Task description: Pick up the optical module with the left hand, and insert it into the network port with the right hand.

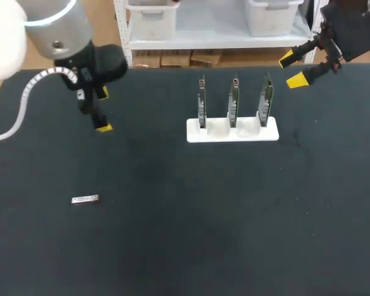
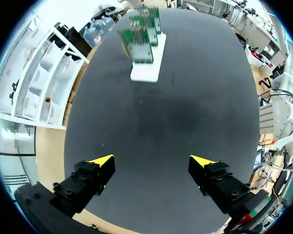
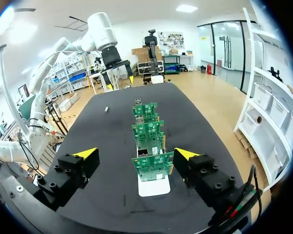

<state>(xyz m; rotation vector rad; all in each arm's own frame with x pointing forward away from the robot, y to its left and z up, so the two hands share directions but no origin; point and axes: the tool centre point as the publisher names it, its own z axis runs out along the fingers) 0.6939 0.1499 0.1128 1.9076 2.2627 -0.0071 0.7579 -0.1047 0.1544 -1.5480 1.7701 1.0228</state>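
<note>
Left hand (image 2: 152,161) camera misses the optical module (image 1: 85,199), visible overhead.

table (image 1: 172,246): black, matt, faintly cloth-like
module (image 1: 84,199): silvery metal, dull sheen, well left of the stand
stand (image 1: 246,133): white plastic, smooth
boards (image 1: 234,98): green circuit laminate, in the stand
left gripper (image 2: 152,160): matt black fingers, yellow plastic tips
left arm (image 1: 58,28): grey metal, glossy white shell

Left arm (image 1: 52,28) was white with a silver-grey joint, ribbed white cable (image 1: 26,98) trailing. Right arm (image 1: 354,28) was black at the wrist. Jaws were black, screw-studded, with yellow wedge tips (image 2: 101,160).
</note>
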